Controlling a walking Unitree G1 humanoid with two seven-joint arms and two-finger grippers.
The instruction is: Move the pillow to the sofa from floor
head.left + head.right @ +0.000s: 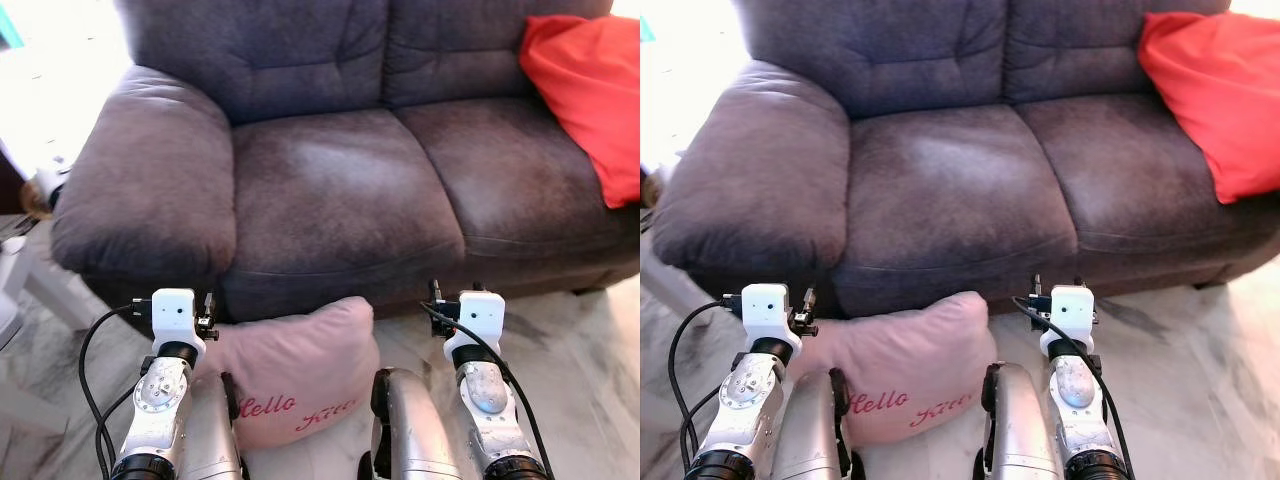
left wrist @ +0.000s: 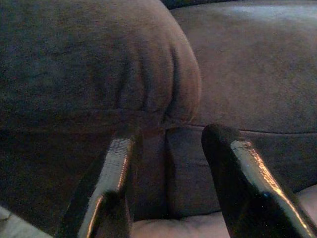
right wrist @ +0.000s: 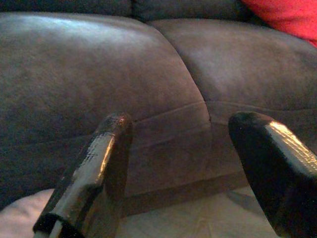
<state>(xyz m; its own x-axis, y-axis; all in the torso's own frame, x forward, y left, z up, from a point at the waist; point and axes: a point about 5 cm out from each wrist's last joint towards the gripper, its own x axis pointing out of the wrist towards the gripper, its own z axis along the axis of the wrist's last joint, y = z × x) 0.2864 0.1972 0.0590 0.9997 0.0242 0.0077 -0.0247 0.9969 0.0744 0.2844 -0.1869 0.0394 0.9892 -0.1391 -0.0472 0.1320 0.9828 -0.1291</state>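
two pillows: one pink, one red.
pillow (image 1: 295,375): pink, with red "hello" lettering; it stands on the floor (image 1: 580,360), leaning against the front of the sofa (image 1: 340,190), between the two arms.
sofa: dark grey, two seat cushions; both seats are bare apart from the red pillow.
red pillow (image 1: 585,95): lies on the sofa's right end, against the backrest.
left gripper (image 2: 171,163): fingers apart, nothing between them; it is low before the sofa's left armrest, just left of the pillow; the pillow's pink edge shows under the fingertips in the left wrist view.
right gripper (image 3: 181,168): fingers wide apart, grasping nothing; it is low before the sofa's front edge, to the right of the pillow; a pale corner of the pillow shows beside one finger in the right wrist view.
floor: light marble-like tiles.
contact: i cannot tell if any finger touches the pillow.
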